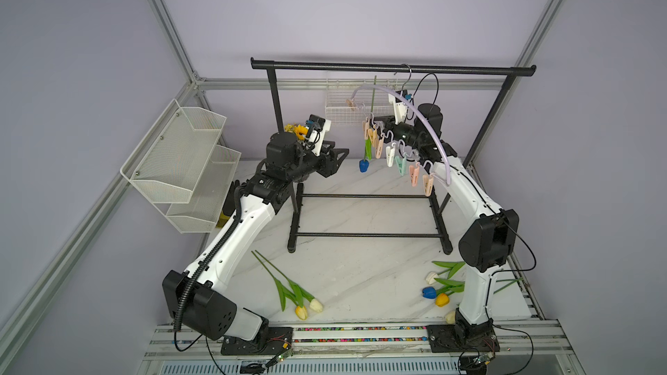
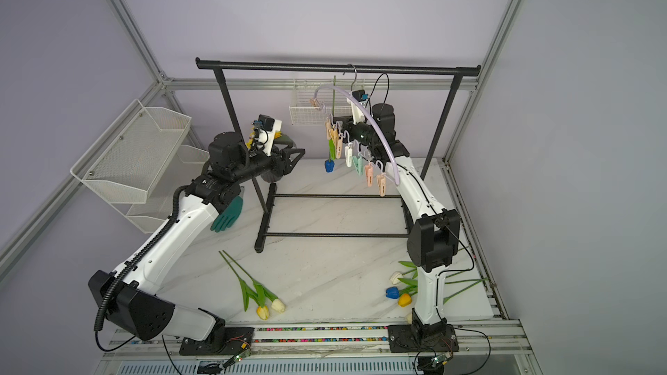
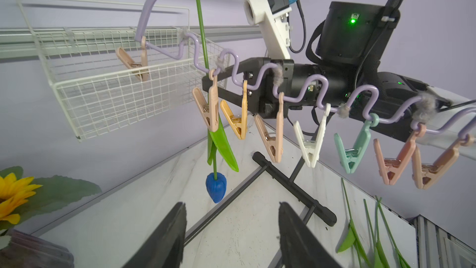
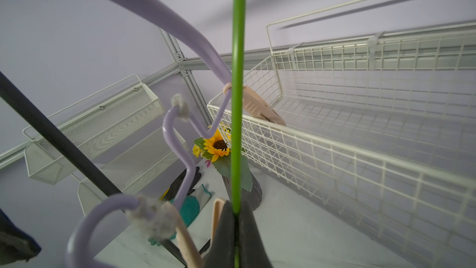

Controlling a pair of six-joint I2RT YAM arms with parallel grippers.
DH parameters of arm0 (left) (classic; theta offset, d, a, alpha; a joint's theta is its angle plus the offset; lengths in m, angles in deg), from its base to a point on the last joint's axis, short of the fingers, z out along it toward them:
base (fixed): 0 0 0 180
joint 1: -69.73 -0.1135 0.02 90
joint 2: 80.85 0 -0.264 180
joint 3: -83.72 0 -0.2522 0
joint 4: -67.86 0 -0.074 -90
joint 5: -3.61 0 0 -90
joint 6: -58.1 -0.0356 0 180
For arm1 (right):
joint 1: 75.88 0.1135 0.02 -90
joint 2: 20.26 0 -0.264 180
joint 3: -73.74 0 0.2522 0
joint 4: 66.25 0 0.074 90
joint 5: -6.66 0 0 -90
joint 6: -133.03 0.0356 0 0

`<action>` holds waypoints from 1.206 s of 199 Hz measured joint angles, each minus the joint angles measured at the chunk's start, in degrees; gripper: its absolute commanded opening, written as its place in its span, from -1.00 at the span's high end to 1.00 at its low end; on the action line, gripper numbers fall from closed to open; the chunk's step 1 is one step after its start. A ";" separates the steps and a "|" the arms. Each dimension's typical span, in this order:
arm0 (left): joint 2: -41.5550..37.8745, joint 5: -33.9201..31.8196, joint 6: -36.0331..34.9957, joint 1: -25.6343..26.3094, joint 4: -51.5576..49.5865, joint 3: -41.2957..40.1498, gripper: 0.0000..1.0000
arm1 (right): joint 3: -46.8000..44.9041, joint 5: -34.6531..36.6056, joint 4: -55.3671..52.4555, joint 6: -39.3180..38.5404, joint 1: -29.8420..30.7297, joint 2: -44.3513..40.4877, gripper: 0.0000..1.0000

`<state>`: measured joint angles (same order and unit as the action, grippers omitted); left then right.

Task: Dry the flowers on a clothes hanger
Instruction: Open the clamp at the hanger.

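Observation:
The lilac clothes hanger (image 1: 424, 117) hangs by its metal hook from the black rack, with a row of pastel pegs (image 3: 273, 137) under it. A blue tulip (image 1: 363, 165) hangs head-down beside the beige peg (image 3: 210, 106) near the hanger's left end. My right gripper (image 4: 236, 207) is shut on its green stem (image 4: 237, 99), just behind that peg; I cannot tell whether the peg clips the stem. My left gripper (image 3: 231, 206) stands open and empty, left of the blue head and apart from it. More flowers lie on the table: a yellow and cream pair (image 1: 306, 310) at front, four others (image 1: 435, 290) by the right arm.
The black garment rack (image 1: 393, 66) spans the back, its feet (image 1: 368, 235) on the marble table. A white wire basket (image 1: 343, 111) hangs on the back rail behind the hanger. Mesh shelves (image 1: 180, 153) are on the left wall. A sunflower bouquet (image 3: 13, 197) and a teal glove (image 2: 227, 216) sit at back left.

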<state>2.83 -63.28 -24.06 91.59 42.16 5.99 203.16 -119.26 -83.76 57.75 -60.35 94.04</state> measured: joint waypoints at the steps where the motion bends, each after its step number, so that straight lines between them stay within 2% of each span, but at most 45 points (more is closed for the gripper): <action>1: 0.00 0.00 -0.02 -0.04 0.13 0.09 -0.15 | 0.07 -0.04 -0.04 0.02 0.00 0.02 1.00; 35: 2.58 -0.68 -0.17 -0.11 2.86 2.84 -0.19 | 0.59 -2.84 -0.22 0.87 0.00 0.83 1.00; 52: 6.01 -0.79 -0.15 -0.24 2.99 5.86 -0.25 | 0.81 -4.48 -0.13 1.44 0.00 1.22 1.00; 103: 14.93 -0.57 0.28 -1.20 0.66 13.79 -0.25 | 2.78 -8.46 0.98 2.91 0.00 3.37 1.00; 142: 18.29 1.81 1.07 -2.56 -0.28 17.59 -0.25 | 5.75 -10.67 2.43 4.07 -0.04 6.45 1.00; 196: 24.00 5.73 2.05 -4.02 -1.20 24.98 -0.35 | 11.74 -14.12 3.72 6.29 -0.17 10.21 1.00; 240: 29.03 8.07 1.97 -3.96 -3.17 31.80 -0.35 | 12.70 -15.65 4.55 8.07 -0.70 11.39 1.00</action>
<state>31.86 -55.21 -22.10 87.64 38.99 37.80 215.86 -134.91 -79.21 65.82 -61.05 105.43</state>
